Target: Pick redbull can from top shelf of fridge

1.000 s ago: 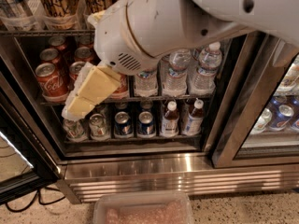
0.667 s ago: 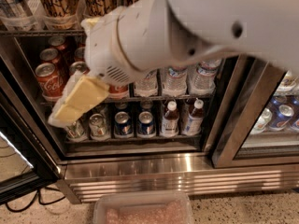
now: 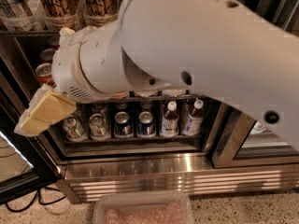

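The fridge (image 3: 140,171) is a drinks cooler with a stainless steel base. Its top shelf (image 3: 28,31) carries clear trays of tall slim gold and black cans (image 3: 60,3). I cannot tell which of them is the redbull can. My white arm fills the middle of the view and hides most of the middle rack. My gripper (image 3: 39,113) has cream fingers wide open and empty. It hangs at the left, in front of the lower racks, its upper finger level with the top shelf's edge.
Red cola cans (image 3: 44,71) stand on the middle rack at left. The bottom rack holds silver and blue cans (image 3: 124,124) and small bottles (image 3: 170,118). The open glass door (image 3: 14,171) is at lower left. A plastic tub (image 3: 142,209) sits on the floor.
The arm has swung left and closer to the camera, covering the water bottles on the middle rack. The gripper has moved left and slightly down.
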Robot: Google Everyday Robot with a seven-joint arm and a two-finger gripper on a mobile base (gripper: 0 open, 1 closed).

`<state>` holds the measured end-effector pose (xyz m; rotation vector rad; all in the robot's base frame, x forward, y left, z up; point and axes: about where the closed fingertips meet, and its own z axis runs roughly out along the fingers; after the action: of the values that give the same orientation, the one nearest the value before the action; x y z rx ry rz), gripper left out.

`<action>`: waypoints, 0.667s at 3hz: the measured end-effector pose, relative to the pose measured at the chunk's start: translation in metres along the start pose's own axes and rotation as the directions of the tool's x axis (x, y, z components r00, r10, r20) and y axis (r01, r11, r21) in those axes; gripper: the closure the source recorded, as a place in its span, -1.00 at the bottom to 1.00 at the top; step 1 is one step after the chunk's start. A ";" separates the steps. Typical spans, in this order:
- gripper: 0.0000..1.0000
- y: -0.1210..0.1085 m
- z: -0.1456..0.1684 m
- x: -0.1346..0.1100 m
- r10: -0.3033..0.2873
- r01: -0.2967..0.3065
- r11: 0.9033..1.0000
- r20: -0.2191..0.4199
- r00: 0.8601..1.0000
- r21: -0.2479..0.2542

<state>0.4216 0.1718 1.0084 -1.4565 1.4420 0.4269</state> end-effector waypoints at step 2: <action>-1.00 -0.002 0.025 -0.018 0.018 -0.026 0.994 0.073 0.997 0.104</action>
<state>0.4292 0.2011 1.0134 -1.3296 1.4034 0.4075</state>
